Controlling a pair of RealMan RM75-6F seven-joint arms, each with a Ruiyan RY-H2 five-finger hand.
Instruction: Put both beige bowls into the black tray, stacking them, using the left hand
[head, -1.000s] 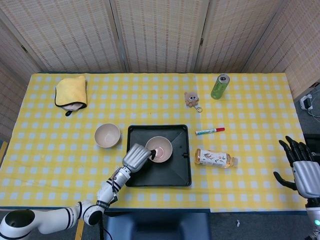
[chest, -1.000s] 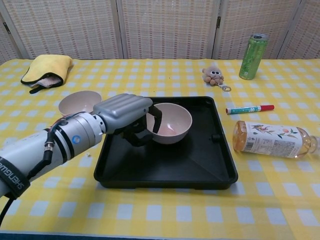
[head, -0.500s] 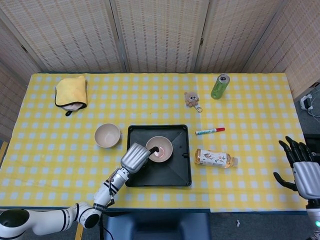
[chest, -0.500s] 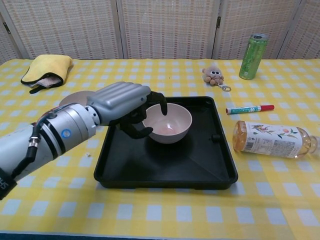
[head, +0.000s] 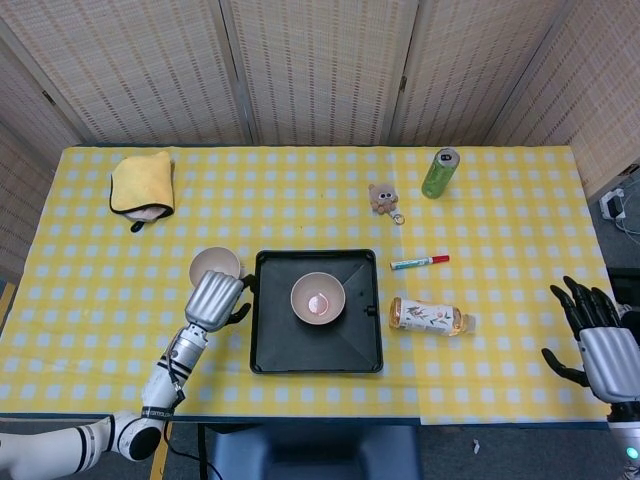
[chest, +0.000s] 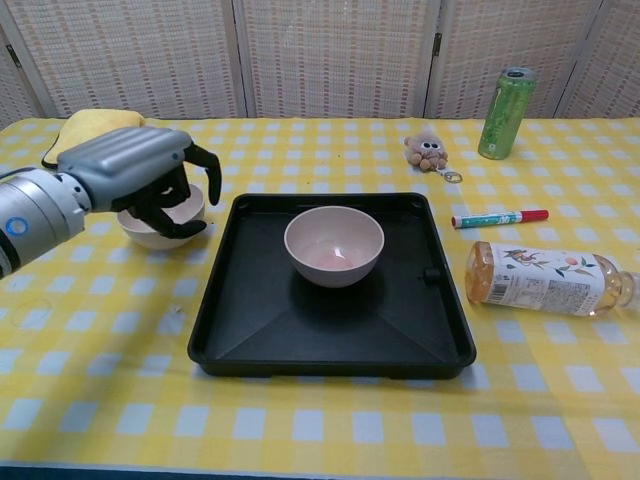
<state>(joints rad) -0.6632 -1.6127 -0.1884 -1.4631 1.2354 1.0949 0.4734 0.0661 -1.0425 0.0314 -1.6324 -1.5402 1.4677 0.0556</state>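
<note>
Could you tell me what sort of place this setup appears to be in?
Probably an indoor robot test area: a table with a yellow checked cloth, woven folding screens behind it, and a robot left hand.

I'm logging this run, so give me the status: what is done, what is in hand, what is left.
Done: one beige bowl sits upright inside the black tray, with nothing touching it. In hand: nothing is lifted yet; the left hand hangs over the second beige bowl, which sits on the table beside the tray, fingers not yet around its rim. Left: grip that bowl, carry it over and stack it in the first.
</note>
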